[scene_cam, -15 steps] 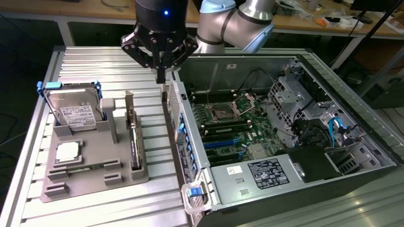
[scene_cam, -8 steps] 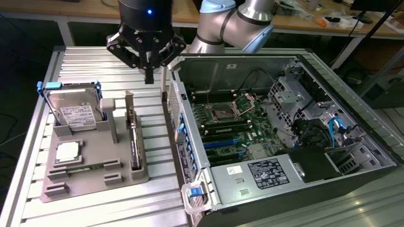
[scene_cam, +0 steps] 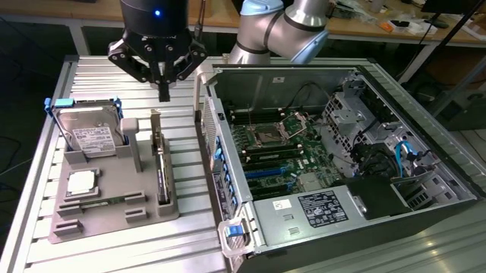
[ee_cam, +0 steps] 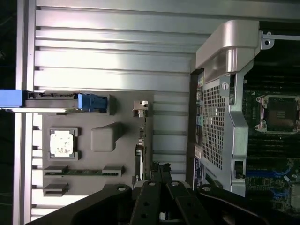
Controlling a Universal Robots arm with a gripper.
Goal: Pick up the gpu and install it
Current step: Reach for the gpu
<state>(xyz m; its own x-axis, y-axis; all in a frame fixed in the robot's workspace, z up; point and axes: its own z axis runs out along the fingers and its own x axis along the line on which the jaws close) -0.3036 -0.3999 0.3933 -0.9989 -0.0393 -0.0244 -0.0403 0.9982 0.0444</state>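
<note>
The gpu (scene_cam: 161,176) is a thin dark card standing on edge in a slot of the grey holder (scene_cam: 114,216), its metal bracket at the far end. My gripper (scene_cam: 163,94) hangs above the table just beyond that bracket end, fingers shut together with nothing between them. In the wrist view the gpu (ee_cam: 139,154) runs as a narrow strip along the holder's edge, and my gripper (ee_cam: 161,168) sits close beside it. The open computer case (scene_cam: 227,170) lies at the exterior view's right, its motherboard (scene_cam: 274,148) exposed.
The holder also carries a silver hard drive (scene_cam: 91,133) in a blue-edged frame, a square silver chip (scene_cam: 82,182) and a memory stick (scene_cam: 102,200). The case's rear wall (ee_cam: 220,117) rises right next to the holder. The ribbed aluminium table (scene_cam: 99,68) lies below the gripper.
</note>
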